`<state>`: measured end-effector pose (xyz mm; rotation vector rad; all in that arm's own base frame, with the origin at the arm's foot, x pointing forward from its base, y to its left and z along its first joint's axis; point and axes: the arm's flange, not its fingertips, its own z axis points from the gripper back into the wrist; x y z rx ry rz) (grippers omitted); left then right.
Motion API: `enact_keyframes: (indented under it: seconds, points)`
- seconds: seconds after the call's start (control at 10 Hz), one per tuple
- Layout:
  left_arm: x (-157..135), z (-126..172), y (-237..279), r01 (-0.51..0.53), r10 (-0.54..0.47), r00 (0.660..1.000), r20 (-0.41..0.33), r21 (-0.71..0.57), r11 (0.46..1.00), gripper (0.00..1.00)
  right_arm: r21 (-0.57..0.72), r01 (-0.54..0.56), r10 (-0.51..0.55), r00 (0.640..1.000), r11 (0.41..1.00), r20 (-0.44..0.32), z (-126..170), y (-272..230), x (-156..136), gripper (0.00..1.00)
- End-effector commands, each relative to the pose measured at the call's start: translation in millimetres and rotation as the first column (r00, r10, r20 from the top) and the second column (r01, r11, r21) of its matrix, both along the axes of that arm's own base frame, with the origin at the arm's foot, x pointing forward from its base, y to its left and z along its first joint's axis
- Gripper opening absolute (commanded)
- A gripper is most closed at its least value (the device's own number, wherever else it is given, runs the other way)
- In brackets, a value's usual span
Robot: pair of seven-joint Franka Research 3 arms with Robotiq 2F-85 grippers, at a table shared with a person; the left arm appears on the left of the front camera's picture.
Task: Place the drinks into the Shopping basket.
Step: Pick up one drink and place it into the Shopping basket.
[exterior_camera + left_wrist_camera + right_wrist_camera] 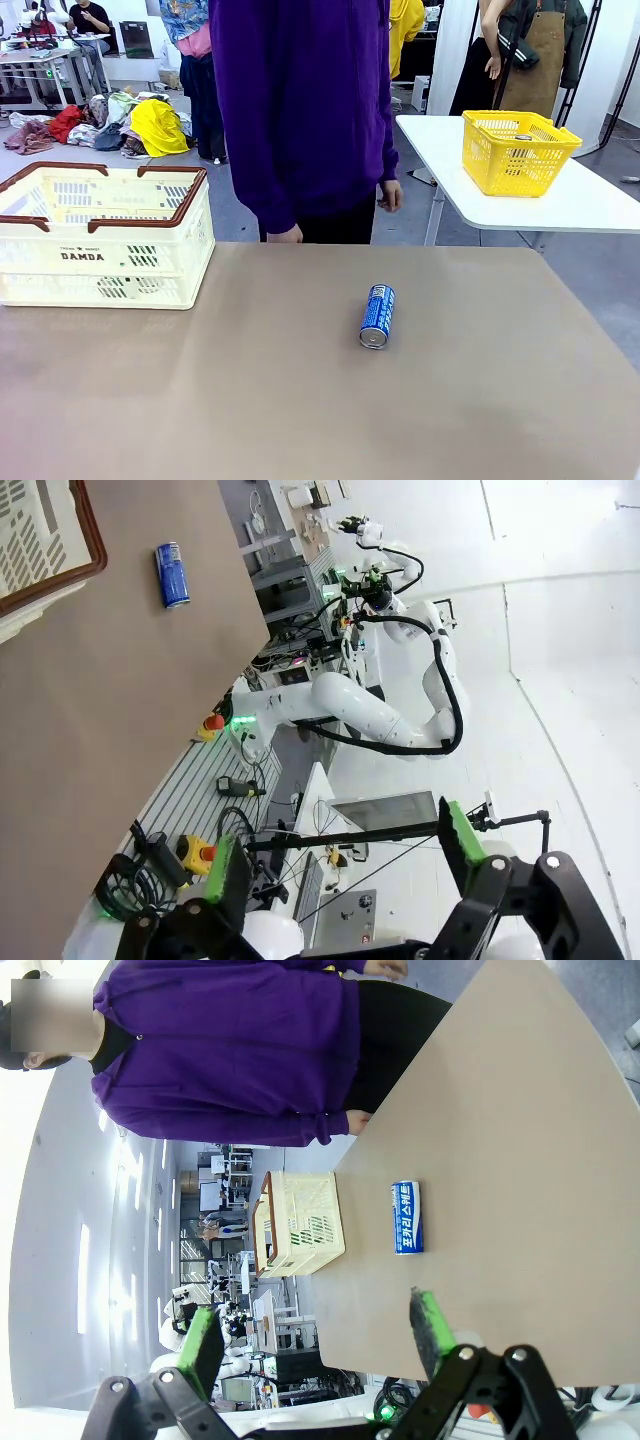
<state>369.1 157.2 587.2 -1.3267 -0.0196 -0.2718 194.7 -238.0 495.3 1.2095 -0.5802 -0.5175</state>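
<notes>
Blue metal: one slim drink can (pixel 377 316) lies on its side near the middle of the tan desk (pixel 250 410), its silver top towards the robot, touching nothing. The Shopping basket (pixel 40 262), cream slatted plastic with a dark brown rim, stands at the desk's far left corner, well apart from the can. It looks empty, though its near wall hides part of its floor. A person (pixel 300 100) in a purple top stands at the far edge of the desk, hands down. In the wrist views the left gripper (pixel 340 848) and the right gripper (pixel 315 1335) both hang clear of the can, jaws spread wide with nothing between them. The task seems to be at its start, with the can not yet approached. The next move calls for one gripper to come down over the can with its jaws across the round body, so that it cannot roll away. It then closes, lifts the can and carries it left over the basket's rim
</notes>
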Motion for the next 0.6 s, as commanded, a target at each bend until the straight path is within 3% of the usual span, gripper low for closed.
enact_keyframes:
  seconds: [0.0, 0.5]
  points:
    - [-1.5, 0.0, -2.0, 0.0, 0.0, 1.0, -0.002, -0.017, 1.0, 1.0, 0.001, -0.001, 0.001, 0.999, 1.0, 0.037, 1.8, -1.4, 1.9, 1.0]
    - [-1.5, 0.0, -2.0, 0.0, 0.0, 1.0, -0.002, -0.017, 1.0, 1.0, 0.001, -0.001, 0.001, 0.999, 1.0, 0.037, 1.8, -1.4, 1.9, 1.0]
